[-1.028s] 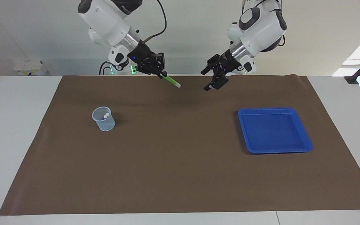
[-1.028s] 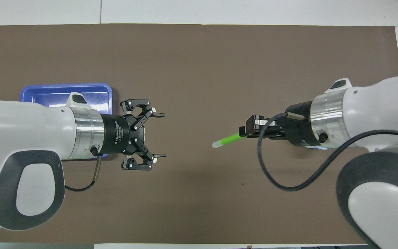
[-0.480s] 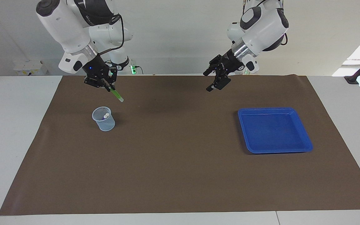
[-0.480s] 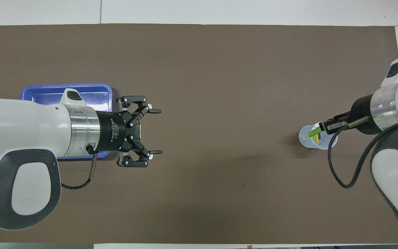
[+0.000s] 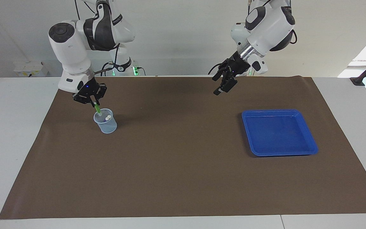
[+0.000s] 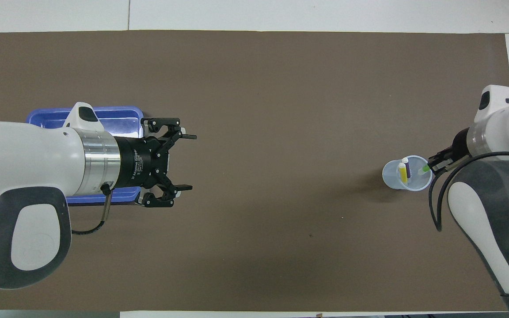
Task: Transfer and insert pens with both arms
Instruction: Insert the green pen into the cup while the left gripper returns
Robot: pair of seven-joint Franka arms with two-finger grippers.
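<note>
A clear plastic cup (image 5: 105, 124) (image 6: 407, 176) stands on the brown mat toward the right arm's end of the table. A yellow pen (image 6: 401, 172) and a purple pen (image 6: 407, 168) stand in it, their pale caps (image 5: 107, 118) up. My right gripper (image 5: 94, 103) (image 6: 439, 161) hangs just over the cup's rim, shut on a green pen (image 5: 98, 110) (image 6: 423, 169). That pen points steeply down, its lower end inside the rim. My left gripper (image 5: 222, 86) (image 6: 188, 162) waits open and holds nothing, up in the air over the mat beside the tray.
A blue tray (image 5: 278, 132) (image 6: 60, 117) lies on the mat toward the left arm's end, partly covered by the left arm in the overhead view. The brown mat (image 5: 183, 171) spans most of the white table.
The right arm swung the green pen from over the middle of the mat to the cup and lowered its tip into it. The left gripper drew back slightly, still open.
</note>
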